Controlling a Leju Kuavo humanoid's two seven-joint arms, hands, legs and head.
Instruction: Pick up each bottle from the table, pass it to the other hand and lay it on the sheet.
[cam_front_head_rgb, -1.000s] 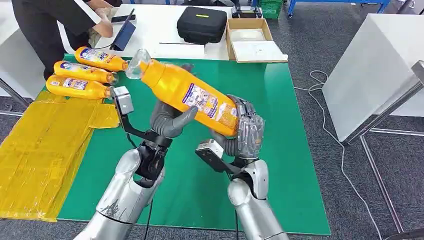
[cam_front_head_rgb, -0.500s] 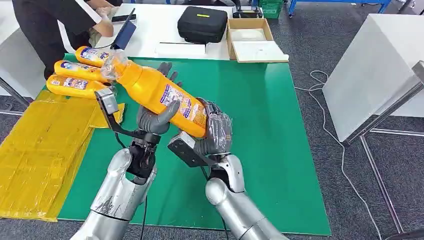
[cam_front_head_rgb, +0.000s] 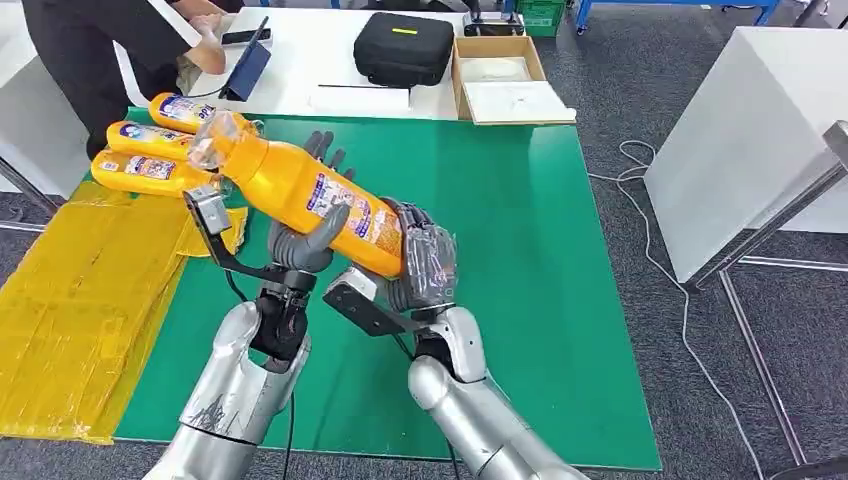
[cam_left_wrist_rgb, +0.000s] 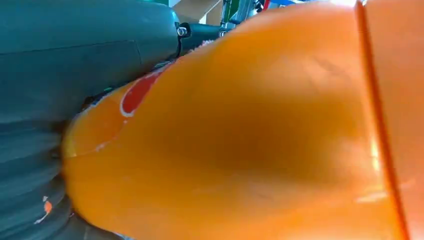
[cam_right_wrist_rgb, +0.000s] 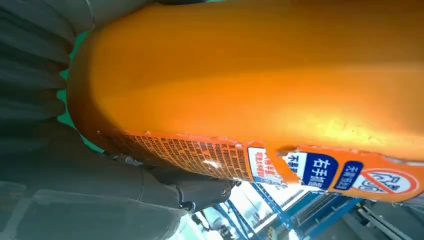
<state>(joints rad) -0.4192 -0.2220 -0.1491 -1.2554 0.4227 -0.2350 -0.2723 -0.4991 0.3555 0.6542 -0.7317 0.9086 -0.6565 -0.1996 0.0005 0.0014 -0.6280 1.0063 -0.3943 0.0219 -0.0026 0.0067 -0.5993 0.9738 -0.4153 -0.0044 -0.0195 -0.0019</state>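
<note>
An orange bottle (cam_front_head_rgb: 300, 190) with a clear cap hangs tilted over the green mat (cam_front_head_rgb: 520, 260), cap toward the far left. My right hand (cam_front_head_rgb: 425, 268) grips its base. My left hand (cam_front_head_rgb: 300, 240) is around its middle: the thumb lies on the front, and the fingers (cam_front_head_rgb: 325, 148) stand straight behind it. The bottle's orange body (cam_left_wrist_rgb: 250, 130) sits close against the left palm (cam_left_wrist_rgb: 75, 65). Its labelled base (cam_right_wrist_rgb: 250, 75) sits in the right hand (cam_right_wrist_rgb: 75, 190). The yellow sheet (cam_front_head_rgb: 80, 280) lies at the left.
Three more orange bottles (cam_front_head_rgb: 150, 140) lie side by side at the far left, by the sheet's far end. A person in black (cam_front_head_rgb: 100, 50) stands behind them. A black case (cam_front_head_rgb: 405, 48) and a cardboard box (cam_front_head_rgb: 510, 85) sit on the white table beyond.
Both hands have carried the bottle to the left and nearer my body. The left thumb still lies across its front.
</note>
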